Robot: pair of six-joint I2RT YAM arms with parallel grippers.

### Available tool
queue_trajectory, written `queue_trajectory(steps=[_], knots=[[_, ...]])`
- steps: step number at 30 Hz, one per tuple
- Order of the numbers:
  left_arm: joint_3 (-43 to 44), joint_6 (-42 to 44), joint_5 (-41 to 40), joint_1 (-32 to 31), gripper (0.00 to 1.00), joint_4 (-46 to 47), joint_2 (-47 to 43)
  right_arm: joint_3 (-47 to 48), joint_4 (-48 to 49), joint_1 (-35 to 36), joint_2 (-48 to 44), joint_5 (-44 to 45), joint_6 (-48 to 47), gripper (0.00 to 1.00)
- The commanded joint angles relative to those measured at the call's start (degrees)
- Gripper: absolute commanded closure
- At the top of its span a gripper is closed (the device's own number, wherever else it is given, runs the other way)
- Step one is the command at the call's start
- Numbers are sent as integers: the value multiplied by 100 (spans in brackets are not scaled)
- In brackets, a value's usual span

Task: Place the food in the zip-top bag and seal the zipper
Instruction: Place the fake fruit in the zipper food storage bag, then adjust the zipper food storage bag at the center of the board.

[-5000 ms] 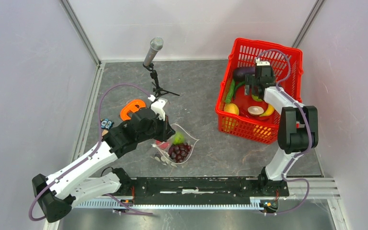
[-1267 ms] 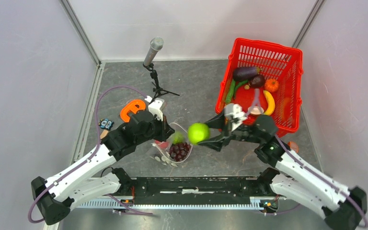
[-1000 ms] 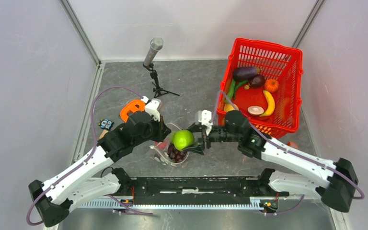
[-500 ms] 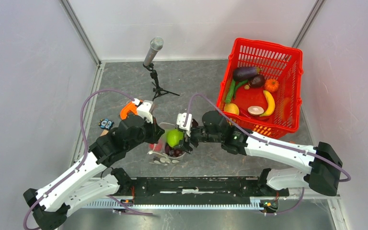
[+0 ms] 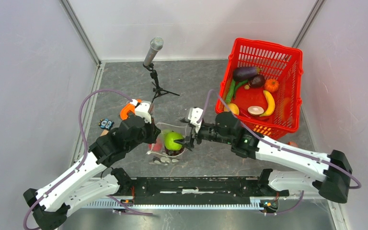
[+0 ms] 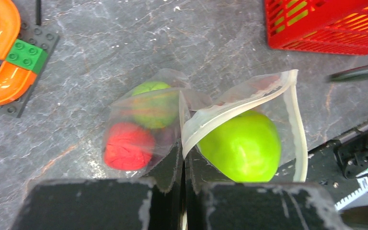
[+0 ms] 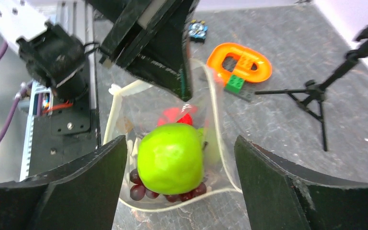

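Left hand [image 6: 182, 160] pinches the zip-top bag [image 6: 294, 124]; right hand [image 7: 180, 139] stands open beside green apple [image 7: 170, 155] atop grapes [image 7: 139, 190] inside.

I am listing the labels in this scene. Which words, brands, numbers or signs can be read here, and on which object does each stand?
No text can be read.
The zip-top bag, red basket and orange looped piece show no lettering.
The small blue part is too small to tell.
The rail at the near edge has fine tick marks, but no legible numbers.
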Motion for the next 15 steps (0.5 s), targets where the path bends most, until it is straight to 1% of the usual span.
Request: queue_trajectory(steps=[1,3,5,6,9,12,15], knots=[[177,-142,-501,21,98,-163,59,5,-20,12,-386,1282,409,17],[216,-134,-461,30,98,-181,113,89,-388,10,-320,2034,913,24],[193,-135,-449,29,98,-138,136,89,-681,10,-272,2340,1463,28],[186,-123,-456,29,98,-117,146,-2,-710,12,-280,2340,1639,30],[184,-101,-462,29,98,-129,151,-237,-702,18,-240,1845,2096,32],[188,-87,-428,29,98,-127,133,-386,-602,40,-119,1792,2422,35],[212,-52,-402,29,98,-128,129,-476,-493,49,24,1830,2593,44]])
